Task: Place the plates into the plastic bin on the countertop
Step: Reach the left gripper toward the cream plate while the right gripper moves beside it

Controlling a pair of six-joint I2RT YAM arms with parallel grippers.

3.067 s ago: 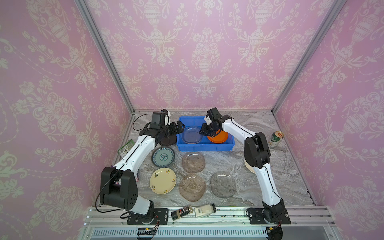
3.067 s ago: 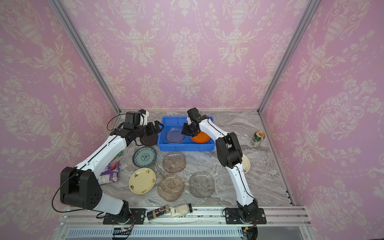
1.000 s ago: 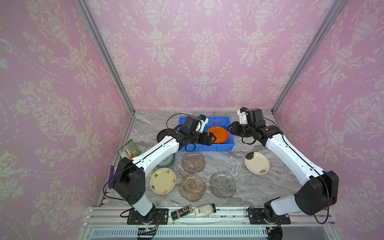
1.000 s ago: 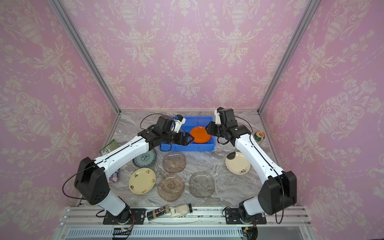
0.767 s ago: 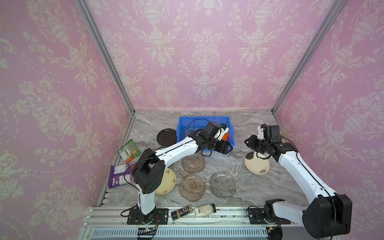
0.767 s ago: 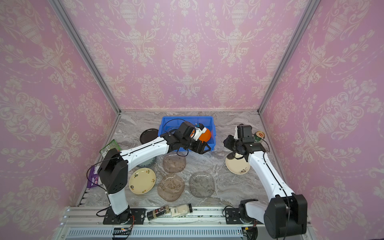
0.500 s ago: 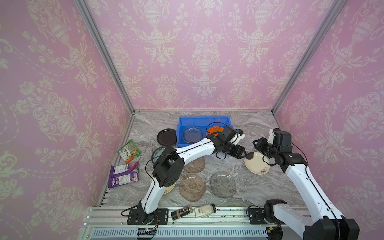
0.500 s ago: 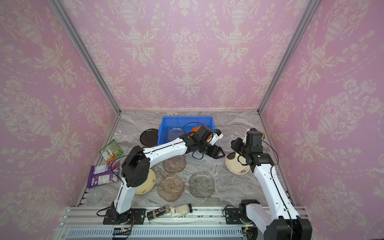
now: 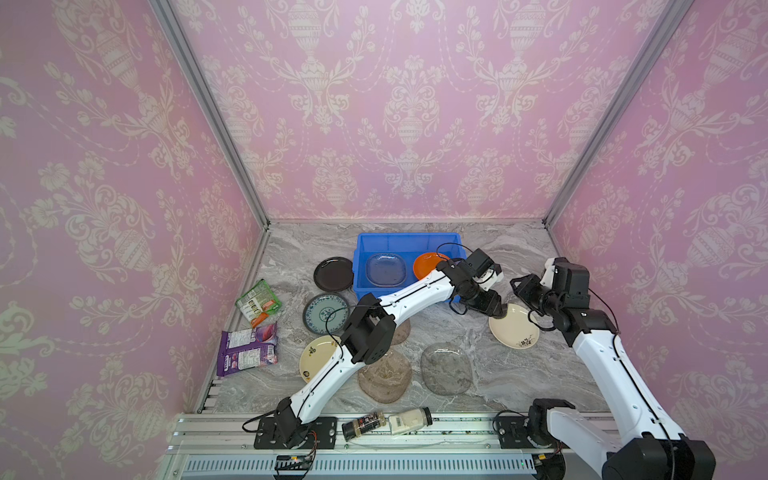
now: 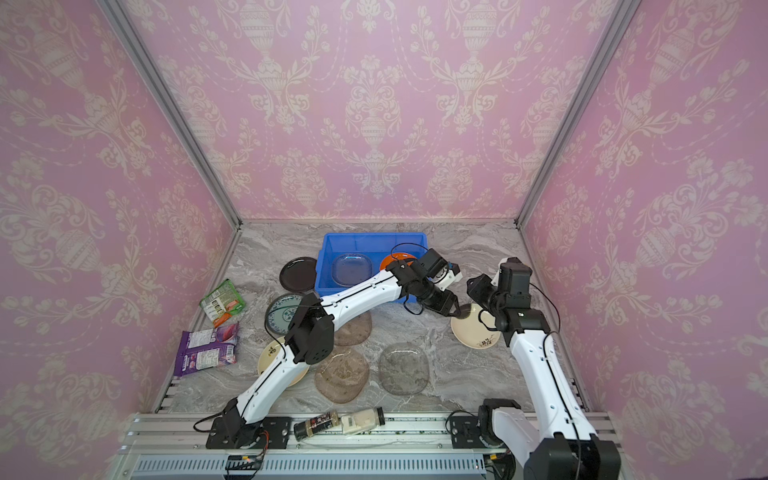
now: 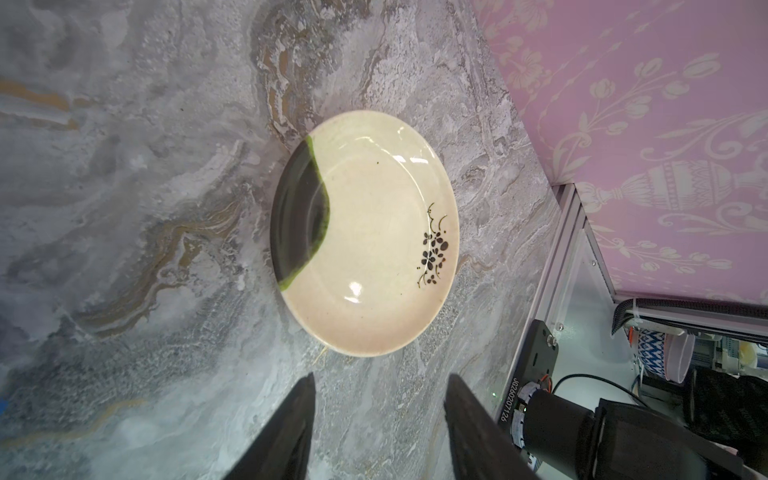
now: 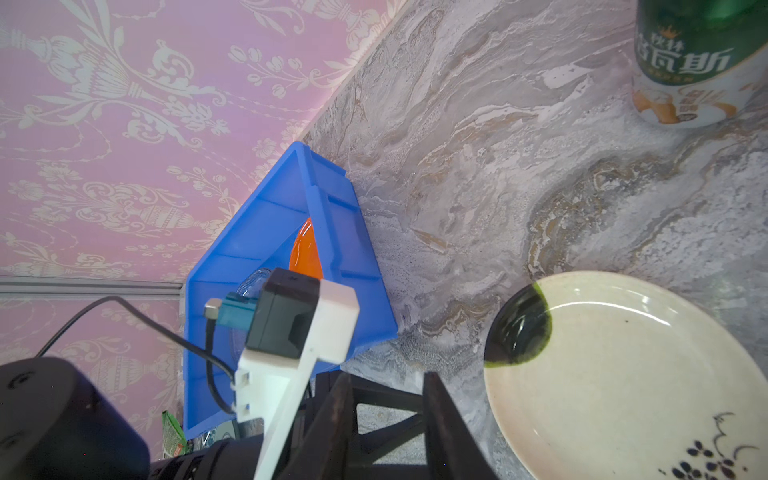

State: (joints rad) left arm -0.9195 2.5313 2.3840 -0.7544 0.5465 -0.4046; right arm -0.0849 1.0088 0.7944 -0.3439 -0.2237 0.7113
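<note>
A cream flowered plate (image 9: 514,330) (image 11: 365,232) with a dark green patch lies on the countertop (image 9: 453,336) to the right of the blue plastic bin (image 9: 409,241). My left gripper (image 9: 496,309) (image 11: 381,378) has reached across to that plate's rim. It is open over bare stone and holds nothing. My right gripper (image 9: 521,286) (image 12: 387,378) hovers just behind the same plate, open and empty. In the bin lie a clear plate (image 9: 385,269) and an orange plate (image 9: 426,266). Black (image 9: 333,273), teal (image 9: 326,312), cream (image 9: 318,361) and translucent plates (image 9: 446,368) rest on the countertop.
A green drink can (image 12: 698,62) stands near the right wall beyond the cream plate. A green packet (image 9: 257,301) and a purple packet (image 9: 249,349) lie by the left wall. Two spice bottles (image 9: 386,422) lie on the front rail.
My left arm has swung from over the bin across to the right-hand cream plate, its jaws narrowing. My right arm has drawn back from the bin to the right.
</note>
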